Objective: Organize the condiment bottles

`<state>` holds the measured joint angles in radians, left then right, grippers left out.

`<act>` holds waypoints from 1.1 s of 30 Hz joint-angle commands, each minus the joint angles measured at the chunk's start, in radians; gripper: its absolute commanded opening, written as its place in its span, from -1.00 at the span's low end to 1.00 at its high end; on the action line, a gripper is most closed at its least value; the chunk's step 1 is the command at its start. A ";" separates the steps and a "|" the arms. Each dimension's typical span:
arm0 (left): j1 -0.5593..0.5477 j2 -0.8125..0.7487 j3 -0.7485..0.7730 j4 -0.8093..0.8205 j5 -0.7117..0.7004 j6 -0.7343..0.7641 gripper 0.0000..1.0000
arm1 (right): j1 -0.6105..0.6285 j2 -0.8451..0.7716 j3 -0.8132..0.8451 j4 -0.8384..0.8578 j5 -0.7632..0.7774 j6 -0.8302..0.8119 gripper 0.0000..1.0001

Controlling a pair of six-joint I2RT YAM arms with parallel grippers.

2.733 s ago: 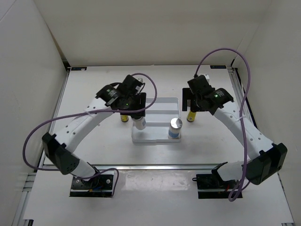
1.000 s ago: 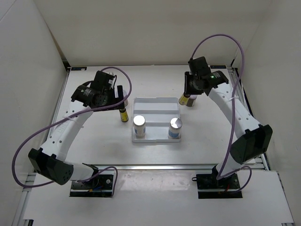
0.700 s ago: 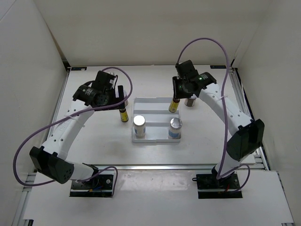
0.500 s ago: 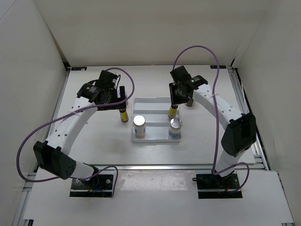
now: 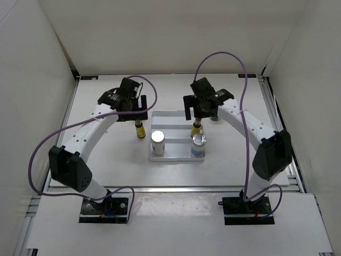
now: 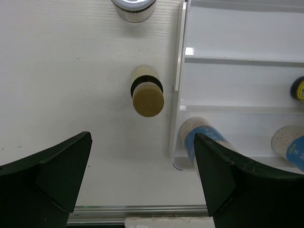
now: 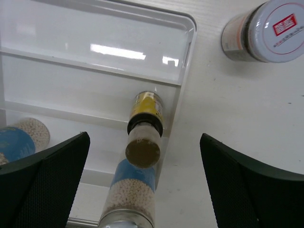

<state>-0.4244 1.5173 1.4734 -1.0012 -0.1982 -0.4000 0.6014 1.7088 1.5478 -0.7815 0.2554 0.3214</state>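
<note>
Right gripper (image 7: 143, 137) spread wide, empty, over a slim yellow bottle (image 7: 145, 124): black collar, tan cap, upright at the right end of the tray (image 7: 95, 28), middle step, behind a white bottle (image 7: 133, 190) with a blue label. Left gripper (image 6: 141, 136) likewise spread, empty, above second yellow bottle (image 6: 147, 95), upright on surface (image 6: 71, 71) just beside tray.

Two white bottles (image 5: 157, 138) and one yellow bottle (image 5: 196, 128) stand upright inside the tray (image 5: 171, 117).
</note>
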 commanded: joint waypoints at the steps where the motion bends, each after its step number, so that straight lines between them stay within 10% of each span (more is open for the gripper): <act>1: 0.004 0.032 -0.005 0.052 0.005 0.006 1.00 | 0.006 -0.100 0.021 0.022 0.053 0.004 1.00; 6: 0.004 0.095 -0.016 0.079 0.016 -0.003 0.73 | 0.006 -0.152 0.043 0.013 0.081 0.004 1.00; 16: -0.034 0.133 0.014 0.079 -0.010 -0.003 -0.54 | -0.012 -0.195 0.022 0.004 0.128 -0.005 1.00; 33: -0.168 0.191 0.301 -0.005 0.008 0.027 -0.75 | -0.069 -0.206 -0.006 0.004 0.134 -0.005 1.00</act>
<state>-0.5774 1.6810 1.7508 -1.0077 -0.2173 -0.3668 0.5484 1.5368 1.5410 -0.7860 0.3790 0.3206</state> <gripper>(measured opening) 0.441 0.998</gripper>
